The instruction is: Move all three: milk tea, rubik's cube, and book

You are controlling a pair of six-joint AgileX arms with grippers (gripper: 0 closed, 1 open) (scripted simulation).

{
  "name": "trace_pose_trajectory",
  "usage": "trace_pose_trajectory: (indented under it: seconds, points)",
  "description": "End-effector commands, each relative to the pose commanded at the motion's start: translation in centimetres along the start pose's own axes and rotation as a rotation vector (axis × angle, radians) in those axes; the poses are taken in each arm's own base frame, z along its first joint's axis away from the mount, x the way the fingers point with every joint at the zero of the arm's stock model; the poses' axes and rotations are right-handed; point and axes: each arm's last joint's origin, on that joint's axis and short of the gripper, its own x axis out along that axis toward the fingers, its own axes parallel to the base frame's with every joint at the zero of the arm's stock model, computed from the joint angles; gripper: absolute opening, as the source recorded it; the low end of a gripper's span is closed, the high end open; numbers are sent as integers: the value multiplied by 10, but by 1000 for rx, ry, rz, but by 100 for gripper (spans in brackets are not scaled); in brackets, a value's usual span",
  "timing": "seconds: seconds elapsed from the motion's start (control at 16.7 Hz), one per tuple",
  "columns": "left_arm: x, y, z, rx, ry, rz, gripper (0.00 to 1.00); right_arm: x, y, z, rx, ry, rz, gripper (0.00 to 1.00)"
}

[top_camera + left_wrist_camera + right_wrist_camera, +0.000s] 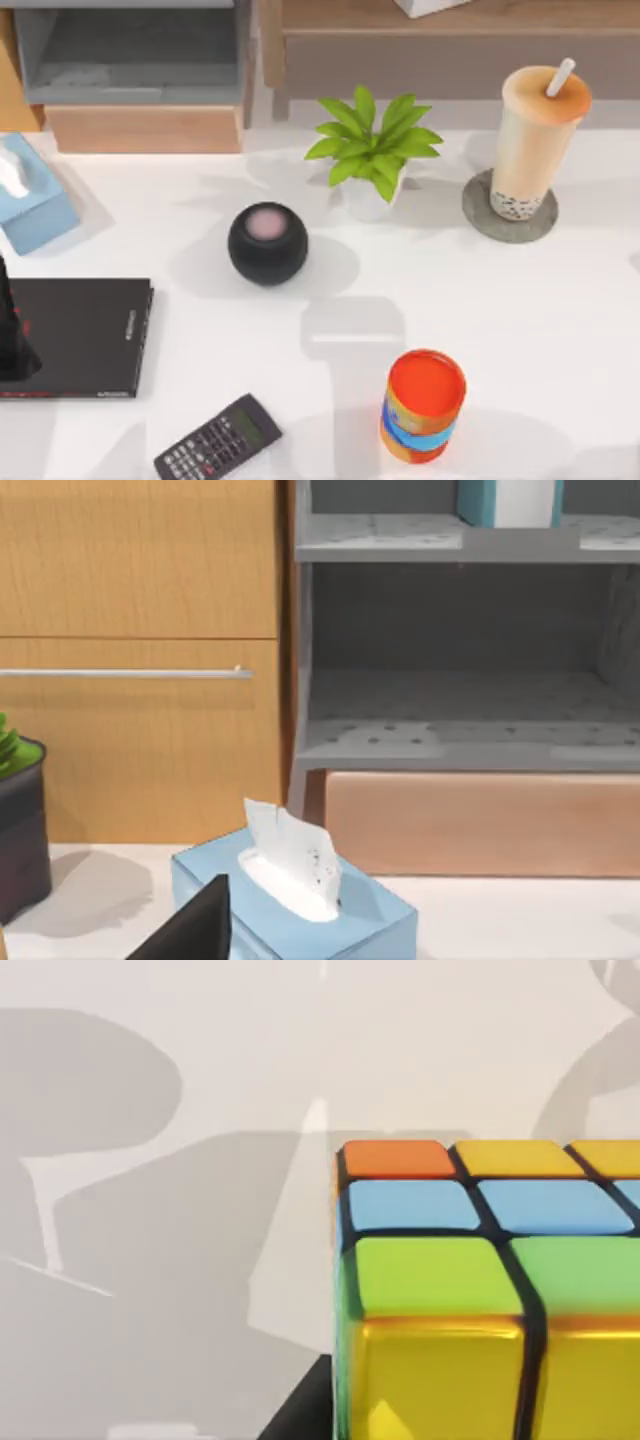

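Milk tea (532, 140): stood on a coaster (478, 205) at the counter (540, 320) right rear, likely already placed; cube (480, 1280): seen close by the right wrist, probably carried, grip state not discernible; book (507, 502): lying flat on the table; left hand state not discernible.

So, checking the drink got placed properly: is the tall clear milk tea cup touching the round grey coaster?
Touching. The top view shows the milk tea cup standing upright on the grey coaster, base inside its rim.

White table (560, 330), coaster (480, 215), speaker (267, 243), can (423, 405), calculator (218, 440)
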Motion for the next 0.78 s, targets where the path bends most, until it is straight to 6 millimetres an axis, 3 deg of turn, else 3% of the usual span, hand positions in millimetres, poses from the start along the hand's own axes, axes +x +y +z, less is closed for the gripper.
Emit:
trace_pose_trajectory:
  seconds: [0.12,0.3,0.54,0.78]
  points:
    - [0,0,0,0,0,0,100,-13,4,25,-43,-106,-40,0]
    - [0,0,0,0,0,0,100,-45,26,83,-140,-357,-116,0]
    - [0,0,0,0,0,0,100,-107,88,166,-202,-851,-153,0]
    - [0,0,0,0,0,0,100,-172,149,204,-130,-1289,-68,0]
